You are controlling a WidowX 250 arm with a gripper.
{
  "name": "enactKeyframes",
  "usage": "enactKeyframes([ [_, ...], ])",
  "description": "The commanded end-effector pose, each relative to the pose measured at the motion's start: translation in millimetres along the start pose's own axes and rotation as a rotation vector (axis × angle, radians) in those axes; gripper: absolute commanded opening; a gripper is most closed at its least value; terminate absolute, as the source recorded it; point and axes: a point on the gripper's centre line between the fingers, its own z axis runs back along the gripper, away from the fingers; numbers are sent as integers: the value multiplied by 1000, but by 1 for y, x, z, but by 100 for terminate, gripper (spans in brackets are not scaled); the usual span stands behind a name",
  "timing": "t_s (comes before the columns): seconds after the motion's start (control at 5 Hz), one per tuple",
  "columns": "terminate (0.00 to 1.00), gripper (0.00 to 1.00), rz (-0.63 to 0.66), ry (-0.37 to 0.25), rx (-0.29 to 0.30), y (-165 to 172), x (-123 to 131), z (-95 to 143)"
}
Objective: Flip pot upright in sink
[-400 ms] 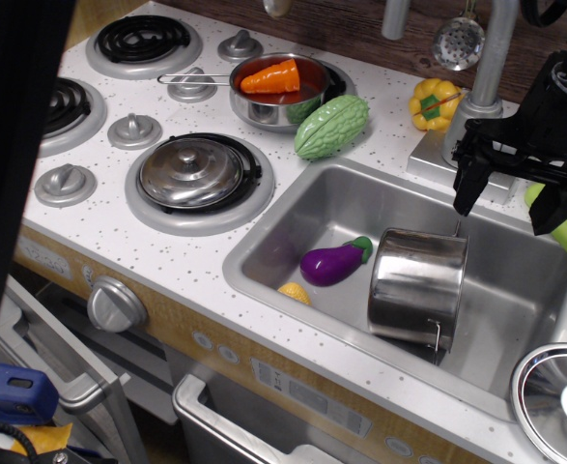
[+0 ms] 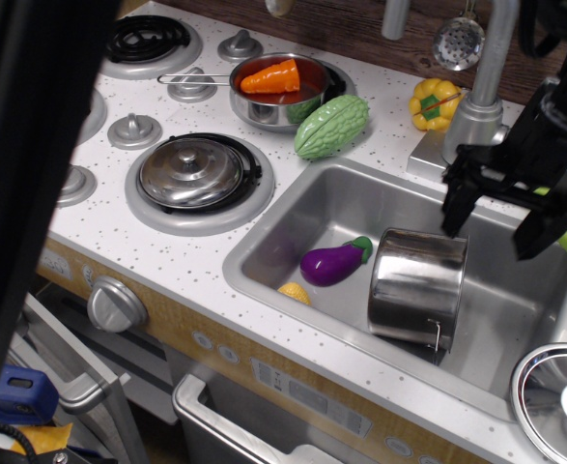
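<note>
The shiny steel pot (image 2: 416, 287) lies tilted upside down in the steel sink (image 2: 336, 208), its flat base up and its rim down toward the front wall, a thin wire handle at its lower edge. My black gripper (image 2: 491, 228) hangs open just above the pot's far edge, its left finger (image 2: 453, 208) near the pot's top right corner and its right finger (image 2: 534, 232) to the pot's right. It holds nothing.
A purple eggplant (image 2: 334, 262) and a yellow piece (image 2: 295, 292) lie in the sink left of the pot. A green gourd (image 2: 331, 127), a pan with a carrot (image 2: 279, 89), a lidded burner (image 2: 193, 172), a yellow pepper (image 2: 434, 102) and the faucet column (image 2: 486, 77) surround it. A steel lid (image 2: 561, 391) sits at right.
My gripper has come down and a little left, closer to the pot's far edge. The dark blur at the left has widened. The pot has not moved.
</note>
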Motion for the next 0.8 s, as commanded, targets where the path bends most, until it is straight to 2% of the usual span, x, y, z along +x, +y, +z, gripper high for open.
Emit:
enactKeyframes([
  [0.0, 0, 100, -14, -58, 92, -2, 8, 17],
  [0.4, 0, 100, -18, -81, 181, -7, 7, 2],
  [0.6, 0, 100, -22, -76, 194, -6, 7, -1],
])
